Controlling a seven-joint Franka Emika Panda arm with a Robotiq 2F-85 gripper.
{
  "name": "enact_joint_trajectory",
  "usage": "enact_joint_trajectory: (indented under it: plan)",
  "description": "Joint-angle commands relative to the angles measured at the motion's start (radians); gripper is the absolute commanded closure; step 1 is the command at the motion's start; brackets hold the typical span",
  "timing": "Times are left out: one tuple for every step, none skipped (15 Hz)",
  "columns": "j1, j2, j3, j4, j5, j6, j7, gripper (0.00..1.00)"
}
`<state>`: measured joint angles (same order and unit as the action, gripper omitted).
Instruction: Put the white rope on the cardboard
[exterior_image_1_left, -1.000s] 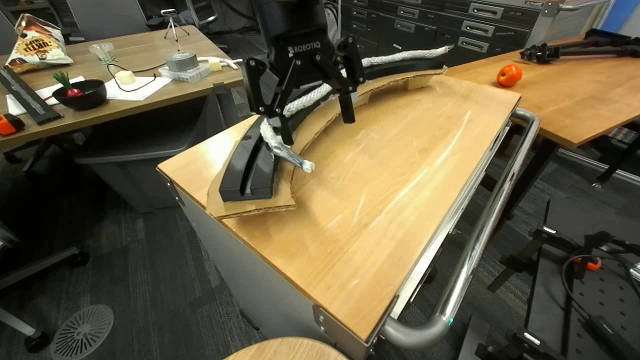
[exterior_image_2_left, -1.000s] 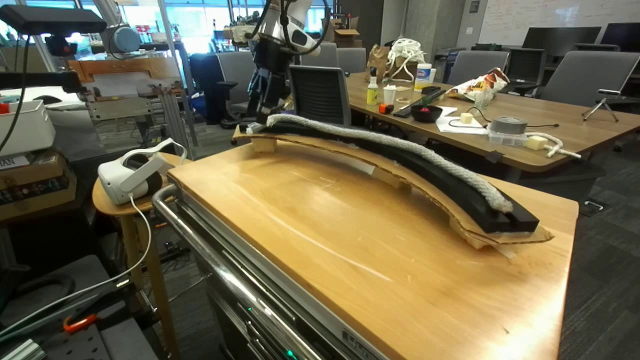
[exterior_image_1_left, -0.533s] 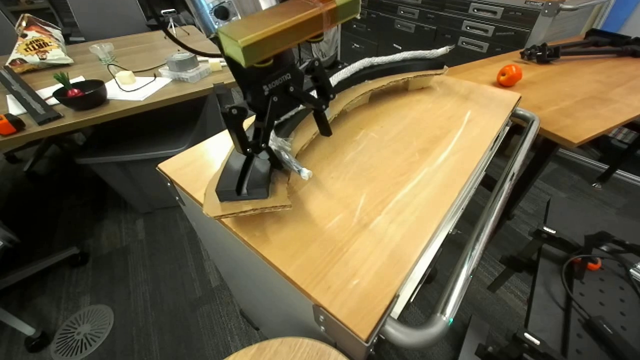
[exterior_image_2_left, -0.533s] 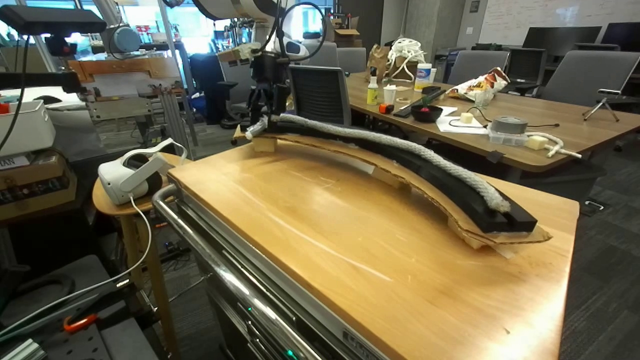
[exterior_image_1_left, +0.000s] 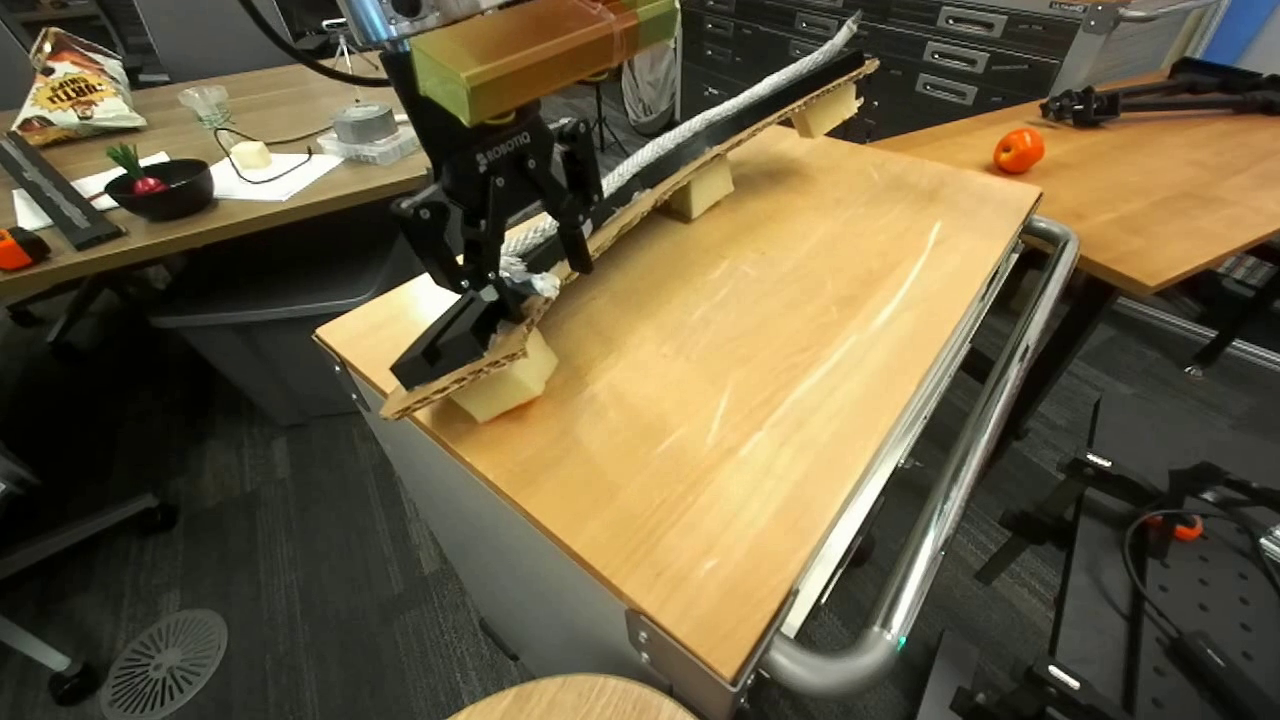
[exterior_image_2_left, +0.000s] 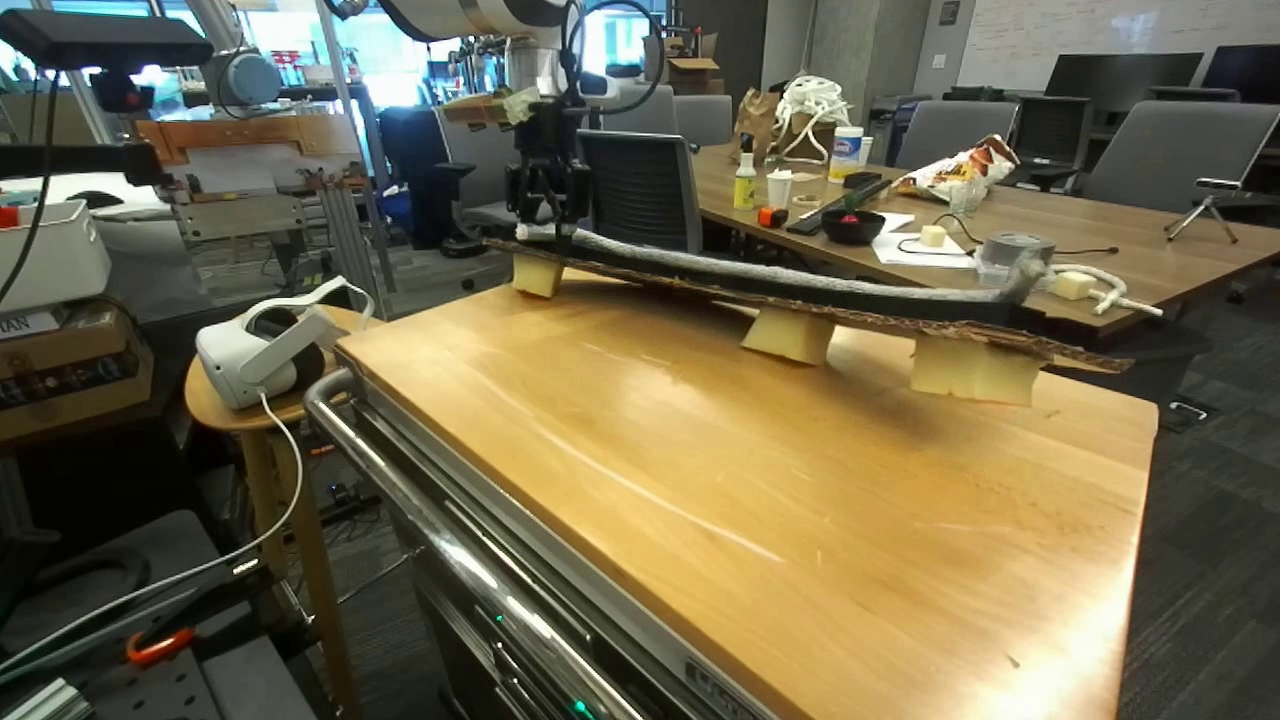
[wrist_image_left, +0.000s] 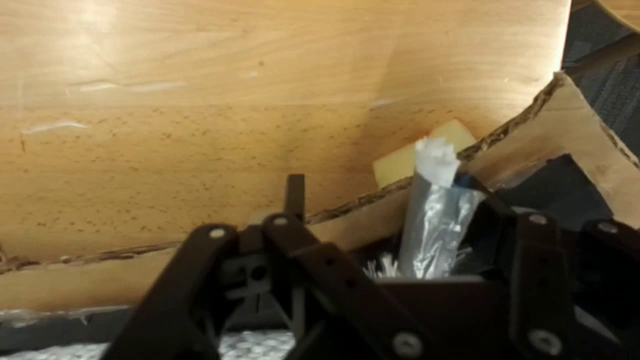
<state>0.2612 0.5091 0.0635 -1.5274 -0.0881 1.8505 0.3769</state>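
Note:
The white rope runs along the black top of the arc-shaped cardboard in both exterior views. Tipped away from the tabletop's middle, the cardboard shows its front edge raised. Down at its near end in an exterior view is my gripper. In the wrist view, the rope's taped end lies between the fingers of the gripper, close to the right one. A gap separates it from the left finger, so the jaws are partly open. Loose strands show beside the tape. The rope's far end sticks up.
Yellow blocks sit under the cardboard, and the block farthest from the gripper looks lifted. A metal rail runs along one side of the wooden tabletop. A neighbouring table holds a black bowl.
My gripper has come down and across to the taped rope end, and its jaws have narrowed. The cardboard has tipped with the rope on it, exposing the blocks beneath.

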Motion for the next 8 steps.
enact_joint_trajectory:
  plan:
    - [-0.027, -0.006, 0.021, -0.022, 0.044, 0.076, -0.079, 0.58]
    - [-0.032, -0.008, 0.025, -0.028, 0.062, 0.086, -0.098, 0.65]
    - [-0.037, -0.009, 0.027, -0.033, 0.076, 0.092, -0.119, 0.73]
    - [-0.044, -0.011, 0.032, -0.039, 0.093, 0.102, -0.143, 0.80]
    - [-0.048, -0.013, 0.033, -0.042, 0.104, 0.107, -0.157, 0.88]
    - [-0.054, -0.016, 0.036, -0.046, 0.118, 0.114, -0.177, 0.95]
    - [-0.059, -0.021, 0.038, -0.049, 0.131, 0.111, -0.190, 0.98]
    - [-0.067, -0.025, 0.041, -0.052, 0.149, 0.109, -0.202, 1.00]
